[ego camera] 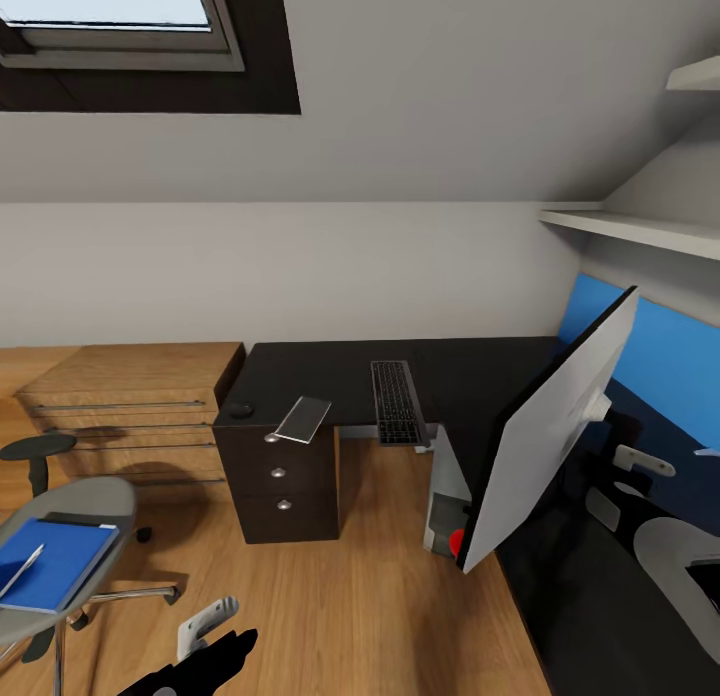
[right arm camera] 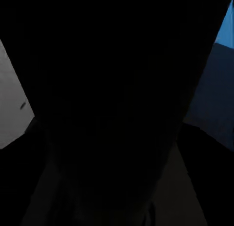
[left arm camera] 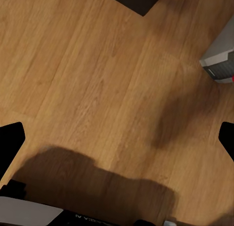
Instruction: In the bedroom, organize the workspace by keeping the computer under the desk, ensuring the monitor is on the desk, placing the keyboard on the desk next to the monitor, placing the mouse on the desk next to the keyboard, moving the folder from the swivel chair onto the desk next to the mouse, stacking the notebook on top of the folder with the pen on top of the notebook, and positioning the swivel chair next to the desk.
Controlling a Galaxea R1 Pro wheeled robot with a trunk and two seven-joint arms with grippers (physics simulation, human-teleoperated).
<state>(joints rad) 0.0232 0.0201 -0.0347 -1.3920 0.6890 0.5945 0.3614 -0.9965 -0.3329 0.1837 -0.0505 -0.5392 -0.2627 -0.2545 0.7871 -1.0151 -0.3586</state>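
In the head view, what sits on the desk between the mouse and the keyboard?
The thin grey notebook lies between the mouse and the keyboard, overhanging the front edge of the desk above the drawers.

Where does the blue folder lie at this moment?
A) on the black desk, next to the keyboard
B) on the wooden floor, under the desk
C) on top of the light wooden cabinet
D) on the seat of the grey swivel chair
D: in the head view the blue folder lies flat on the seat of the swivel chair, with a thin pen on it, away from the desk where the keyboard lies.
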